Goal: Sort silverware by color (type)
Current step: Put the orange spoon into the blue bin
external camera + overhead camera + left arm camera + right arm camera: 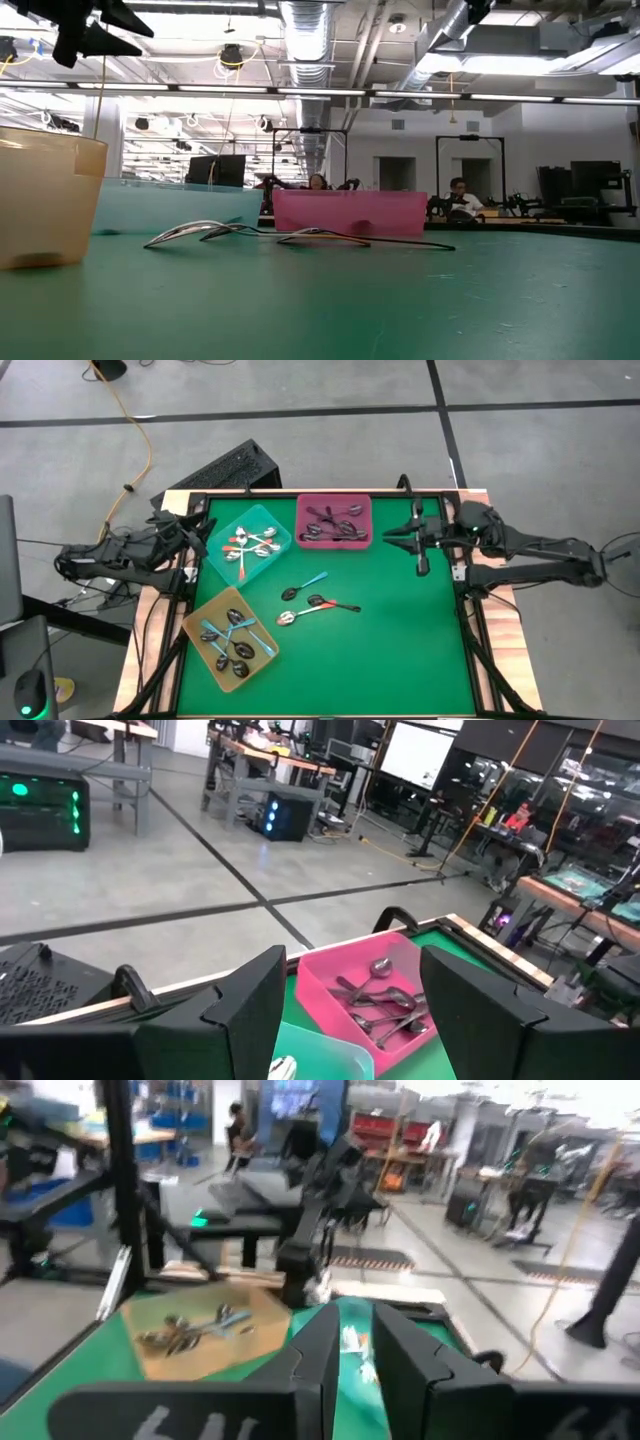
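Note:
Three spoons lie flat on the green mat mid-table: one with a light blue handle (305, 586), one dark, and one silver with an orange-red end (334, 603). The teal tray (272, 520) holds orange-handled spoons, the pink tray (335, 501) dark ones, and the yellow tray (200, 618) blue-handled ones. My left gripper (203, 540) hovers open at the table's left edge beside the teal tray, with nothing between its fingers (250, 1005). My right gripper (388, 538) hovers right of the pink tray, pointing left. Its fingers (318, 1342) stand a narrow gap apart, with nothing between them.
A black box (222, 468) lies beyond the table's far left corner. The mat's right half (410, 640) holds nothing. In the low view the loose spoons (250, 235) lie in front of the pink tray (350, 212). People sit in the room behind.

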